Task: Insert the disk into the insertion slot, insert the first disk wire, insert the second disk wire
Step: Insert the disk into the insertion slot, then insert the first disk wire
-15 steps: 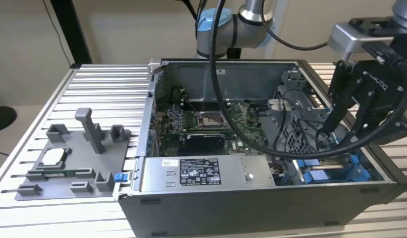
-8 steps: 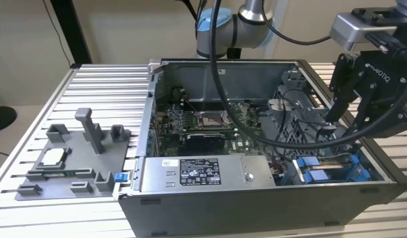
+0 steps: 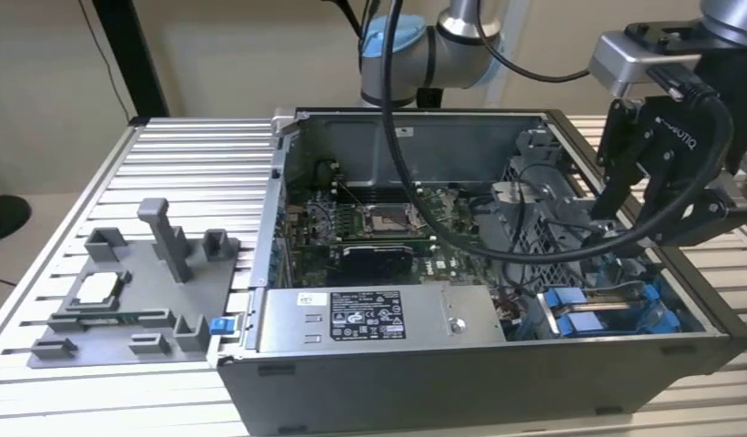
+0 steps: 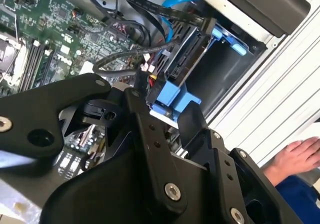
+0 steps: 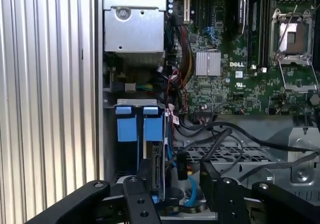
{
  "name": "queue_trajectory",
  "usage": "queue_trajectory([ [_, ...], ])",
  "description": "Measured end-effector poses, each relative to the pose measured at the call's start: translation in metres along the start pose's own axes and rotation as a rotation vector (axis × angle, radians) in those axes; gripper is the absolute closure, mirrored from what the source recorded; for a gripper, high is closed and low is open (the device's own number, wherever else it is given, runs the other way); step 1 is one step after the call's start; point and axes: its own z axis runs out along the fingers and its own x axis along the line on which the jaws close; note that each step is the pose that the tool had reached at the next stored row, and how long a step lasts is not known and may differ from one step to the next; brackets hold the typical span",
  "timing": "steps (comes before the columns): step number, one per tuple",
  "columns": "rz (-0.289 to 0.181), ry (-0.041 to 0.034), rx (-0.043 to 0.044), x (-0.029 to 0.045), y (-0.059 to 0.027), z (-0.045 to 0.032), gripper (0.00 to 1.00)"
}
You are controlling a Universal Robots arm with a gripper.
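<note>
**gripper open over the disk in its slot**

the gripper (image 3: 655,223) hangs over the end of the open case (image 3: 470,382) toward the exterior view's right, above the slot (image 3: 598,314) with its blue rails. its fingers (image 5: 139,201) stand apart and clasp nothing.

in both wrist views the disk (image 5: 156,166) sits on edge inside the slot. it lies behind a blue tab (image 5: 153,125), and a second blue tab (image 5: 127,125) is just beside that one. the gap between the fingers lines up with the disk's edge. i cannot tell whether either finger touches it.

a black connector (image 5: 181,166) hangs just beside the disk on the board side, and i cannot tell whether it is plugged in. a blue cable (image 5: 192,194) curls near it. in the second wrist view black cables (image 4: 150,49) loop from the board (image 4: 50,29) toward the disk.

a grey box (image 3: 348,319) with a white sticker sits inside the case along its near wall. on the table (image 3: 191,155), toward the exterior view's left of the case, a grey tray (image 3: 118,300) with upright pegs lies flat. in the second wrist view a person's hand (image 4: 295,156) with a blue sleeve (image 4: 300,196) is over the table outside the case.
</note>
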Motion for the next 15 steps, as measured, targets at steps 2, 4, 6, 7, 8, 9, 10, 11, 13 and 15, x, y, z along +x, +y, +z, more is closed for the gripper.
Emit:
queue_trajectory([
  [2, 0.003, 0.0001, 0.0003, 0.0, 0.0006, 0.0032, 0.0],
  [4, 0.005, -0.0003, 0.0003, 0.0, 0.0018, 0.0043, 0.0],
  [6, 0.005, -0.0024, 0.0013, 0.0001, 0.0044, 0.0044, 0.0],
  [7, 0.005, -0.005, 0.0021, 0.0001, 0.0057, 0.0045, 0.0],
  [8, 0.005, -0.0083, 0.004, 0.0001, 0.0068, 0.0046, 0.0],
  [9, 0.005, -0.0106, 0.0073, 0.0001, 0.0073, 0.0047, 0.0],
  [10, 0.004, -0.0117, 0.0119, 0.0001, 0.0074, 0.0049, 0.0],
  [11, 0.004, -0.0122, 0.0194, 0.0001, 0.0074, 0.0051, 0.0],
  [13, 0.003, -0.0126, 0.0439, 0.0001, 0.0074, 0.0053, 0.0],
  [15, 0.002, -0.0132, 0.0531, 0.0001, 0.0074, 0.0059, 0.0],
])
